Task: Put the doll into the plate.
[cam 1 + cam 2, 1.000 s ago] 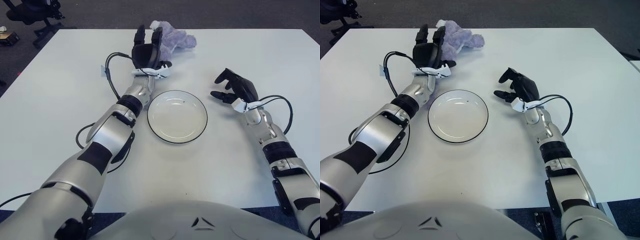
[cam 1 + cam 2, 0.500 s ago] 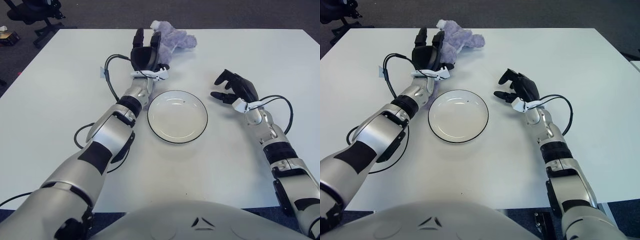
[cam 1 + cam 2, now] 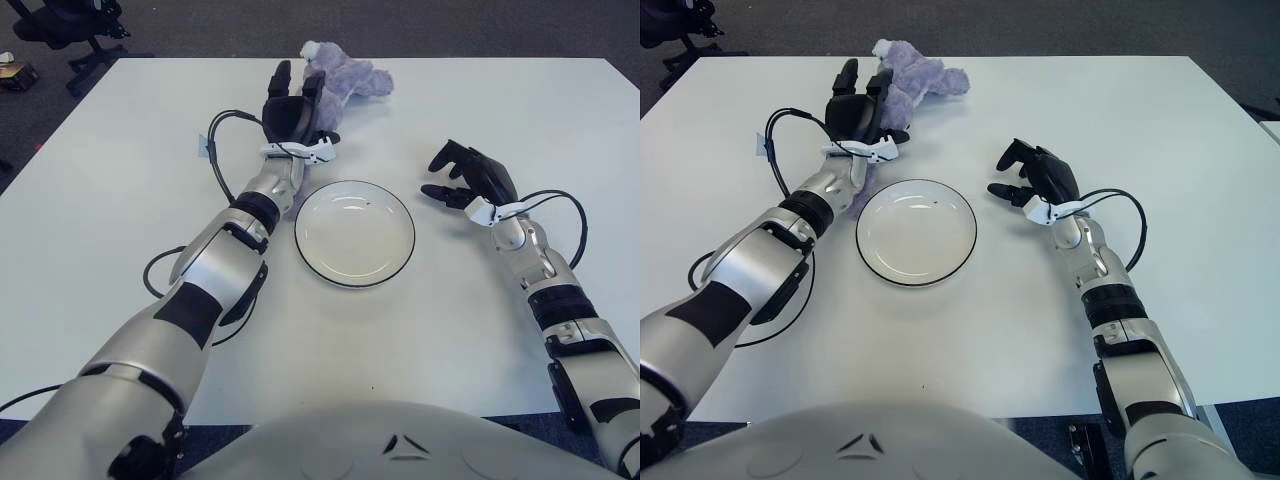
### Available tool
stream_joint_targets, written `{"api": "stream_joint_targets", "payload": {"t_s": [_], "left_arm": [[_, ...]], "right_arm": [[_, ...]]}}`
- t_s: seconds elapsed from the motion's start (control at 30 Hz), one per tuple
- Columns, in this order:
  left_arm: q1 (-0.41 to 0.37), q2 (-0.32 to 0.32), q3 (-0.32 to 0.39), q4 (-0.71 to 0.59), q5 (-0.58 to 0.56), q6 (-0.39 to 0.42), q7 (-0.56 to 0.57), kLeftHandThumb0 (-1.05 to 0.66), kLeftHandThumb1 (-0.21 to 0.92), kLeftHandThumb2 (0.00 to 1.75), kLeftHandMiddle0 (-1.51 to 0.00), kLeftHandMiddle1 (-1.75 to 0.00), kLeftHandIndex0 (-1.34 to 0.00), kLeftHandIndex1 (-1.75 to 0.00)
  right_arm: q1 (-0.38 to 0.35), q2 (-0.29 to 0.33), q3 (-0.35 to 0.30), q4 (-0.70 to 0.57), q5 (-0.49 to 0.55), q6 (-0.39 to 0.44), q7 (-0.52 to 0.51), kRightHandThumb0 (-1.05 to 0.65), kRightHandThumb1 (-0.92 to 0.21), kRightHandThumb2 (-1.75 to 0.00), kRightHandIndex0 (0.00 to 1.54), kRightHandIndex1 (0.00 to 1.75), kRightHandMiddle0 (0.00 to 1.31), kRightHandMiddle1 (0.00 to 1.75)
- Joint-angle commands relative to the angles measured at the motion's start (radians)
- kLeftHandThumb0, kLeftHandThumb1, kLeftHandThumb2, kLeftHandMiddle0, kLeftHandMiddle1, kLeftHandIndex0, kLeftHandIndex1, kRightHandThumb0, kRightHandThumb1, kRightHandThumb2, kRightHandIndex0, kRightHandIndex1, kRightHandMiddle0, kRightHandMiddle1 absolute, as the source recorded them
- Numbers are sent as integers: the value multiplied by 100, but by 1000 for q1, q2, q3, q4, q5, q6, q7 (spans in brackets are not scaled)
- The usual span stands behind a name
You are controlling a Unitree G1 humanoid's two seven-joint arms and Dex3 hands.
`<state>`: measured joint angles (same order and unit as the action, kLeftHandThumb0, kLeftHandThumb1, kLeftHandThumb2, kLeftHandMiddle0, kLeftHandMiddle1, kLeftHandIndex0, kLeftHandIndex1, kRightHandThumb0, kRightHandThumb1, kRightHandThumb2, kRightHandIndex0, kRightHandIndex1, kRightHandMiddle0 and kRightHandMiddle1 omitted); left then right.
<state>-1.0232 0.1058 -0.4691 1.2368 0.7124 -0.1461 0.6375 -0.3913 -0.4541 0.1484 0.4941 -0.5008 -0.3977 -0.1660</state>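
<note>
While reaching toward the far edge of the white table (image 3: 100, 200), left hand (image 3: 290, 112) sits just short of the doll (image 3: 345, 78), fingers (image 3: 283, 72) extended upward and spread, gripping nothing; whether fingertips actually touch the plush, cannot tell. Black cable (image 3: 222, 150) loops off the left wrist over the tabletop. Purple plush doll lying at the far side of the table, just beyond and slightly right of the left hand, its near end close to the plate. White plate (image 3: 354, 233) with dark rim sitting empty near table centre, just right of the left forearm, between the two arms. Further right, right hand (image 3: 472, 176) shows beside the plate on its right side, apart from it, fingers loosely curled and holding nothing, palm facing down; contact with the table not clear. Another black cable (image 3: 560, 205) arcing off the right wrist. Off the table at far upper left, black office chair (image 3: 70, 25) on dark carpet.
</note>
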Motion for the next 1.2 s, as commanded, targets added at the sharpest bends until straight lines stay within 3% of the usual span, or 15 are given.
{"api": "stream_joint_targets", "payload": {"t_s": [0.0,0.2,0.53,0.8,1.17], "left_arm": [[-21,13,3,6,-11,-9,-14,-62,88,0,-33,-4,-53,-15],[-23,28,22,10,-60,-47,-196,-60,87,0,-28,-1,-48,-13],[-20,35,19,8,-70,-54,-217,-58,87,0,-27,0,-47,-12],[-5,30,40,31,-106,-91,-265,-46,85,0,-44,-9,-50,-14],[-7,27,23,54,-96,-65,-274,-37,83,0,-50,-12,-51,-16]], "right_arm": [[17,-11,5,-4,-4,13,15,-1,-92,-28,42,142,41,141],[16,-14,9,-8,-10,16,18,-1,-92,-28,43,142,41,141],[16,-14,11,-8,-10,17,17,-1,-92,-27,43,141,42,141],[12,-16,16,0,-19,13,13,-1,-92,-27,43,141,42,140],[7,-18,21,11,-27,7,8,-1,-92,-27,44,140,43,140]]}}
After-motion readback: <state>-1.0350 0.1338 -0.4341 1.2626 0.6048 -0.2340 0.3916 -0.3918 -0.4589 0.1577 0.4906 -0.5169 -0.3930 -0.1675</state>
